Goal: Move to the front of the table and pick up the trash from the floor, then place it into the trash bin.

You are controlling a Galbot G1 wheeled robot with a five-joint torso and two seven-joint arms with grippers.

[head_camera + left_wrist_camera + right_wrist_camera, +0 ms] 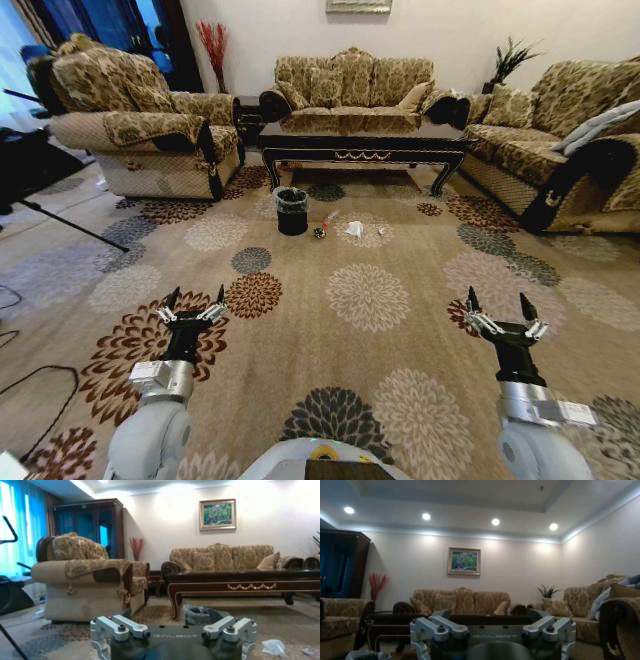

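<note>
The trash lies on the patterned carpet before the long low dark-wood coffee table (pixel 362 138), near its front edge: a crumpled white paper wad (pixel 354 229), a small clear plastic bottle with a red cap (pixel 328 219) and a tiny dark ball (pixel 319 233), all close together. The wad looks light and soft, likely easy to pinch anywhere; the bottle seems light but slick, best taken across its body; the ball may roll. Just beside them, toward the table's left leg, stands the small round black trash bin (pixel 291 211) with a clear bag. Open carpet lies between, nothing blocking. Left gripper (pixel 195 301) and right gripper (pixel 502 306) hover low, well apart from the trash, fingers spread.
</note>
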